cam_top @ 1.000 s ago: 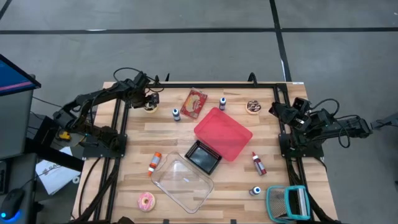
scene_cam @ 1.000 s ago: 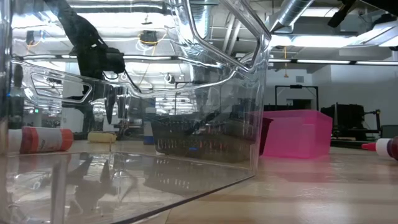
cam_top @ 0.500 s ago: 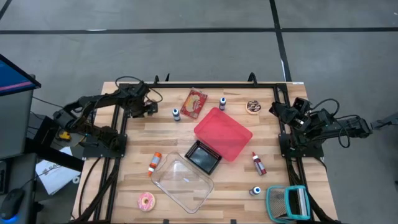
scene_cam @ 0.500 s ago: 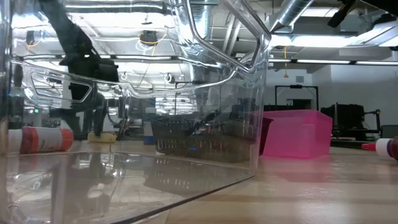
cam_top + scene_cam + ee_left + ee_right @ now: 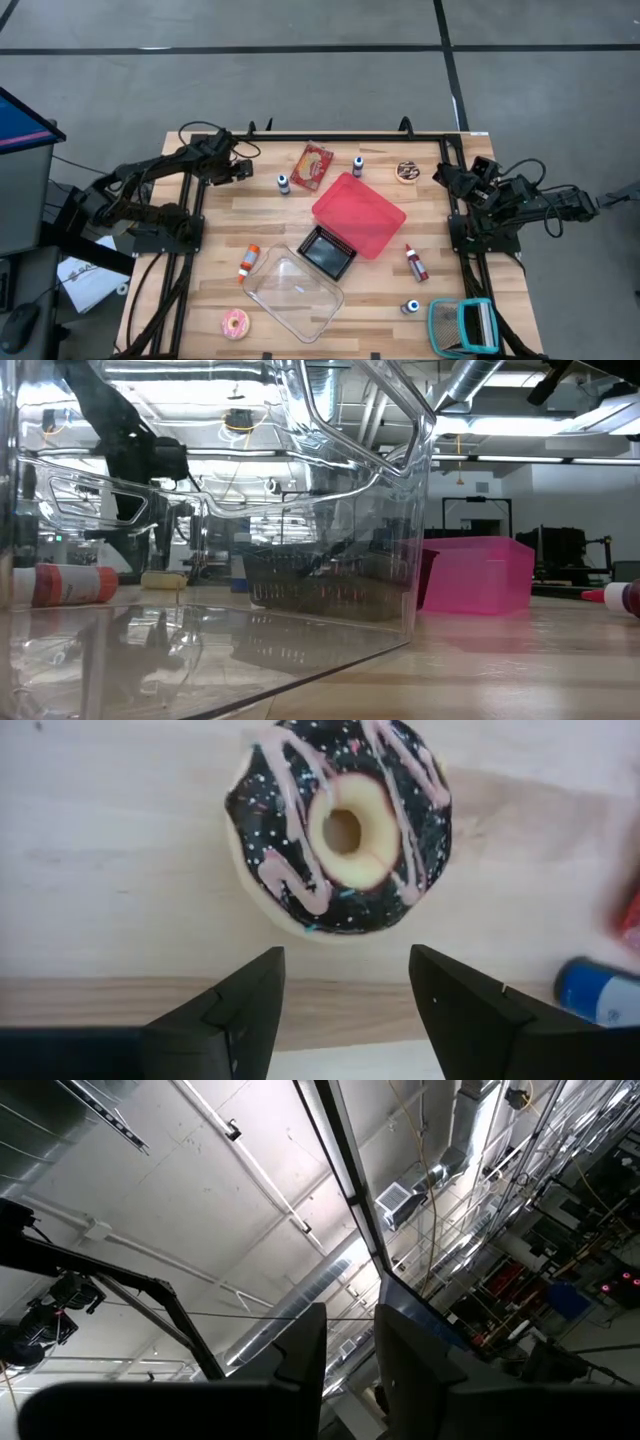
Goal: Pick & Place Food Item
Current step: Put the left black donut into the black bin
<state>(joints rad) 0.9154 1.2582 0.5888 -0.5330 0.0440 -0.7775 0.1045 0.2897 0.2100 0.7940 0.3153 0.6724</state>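
Doughnut (image 5: 338, 825), chocolate-iced, lies on the worktop (image 5: 120, 840) just beyond my left pincer (image 5: 345, 990), whose fingers stand released; my right pincer (image 5: 348, 1350) is slightly open, raised.

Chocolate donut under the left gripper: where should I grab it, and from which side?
Come from straight above. The donut lies flat on the table, so pinch across its outer rim, one finger per side. The left gripper is open but needs to open wider, probably.
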